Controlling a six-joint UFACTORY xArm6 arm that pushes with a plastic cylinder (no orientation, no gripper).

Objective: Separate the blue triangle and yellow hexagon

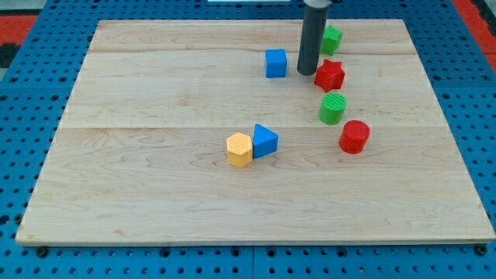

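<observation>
While my rod is standing upright near the view's top, my tip (307, 74) is resting on the wooden surface (155, 201) between the blue cube (275, 63) on its left and the red star-shaped block (329, 74) on its right. It is sitting just beside the red star, perhaps touching it, though I cannot tell for certain, and it is clearly apart from the blue cube. I am carrying no claw at all, only this dark rod, so nothing is being gripped or let go.

Behind the rod, toward the view's top right, a green block (332, 38) is partly hiding; its shape is hard to make out. Below the red star, a green ribbed round block (332, 108) is standing on its own, and a little lower and to the right a red cylinder (354, 137) is sitting near it without touching.

Well apart from my tip, nearer the middle of the surface, the blue triangle (265, 141) and the yellow hexagon (239, 149) are lying side by side, touching, with the hexagon on the view's left and slightly lower and the triangle on the right. Around the surface, a blue pegboard (31, 263) is showing on all sides.
</observation>
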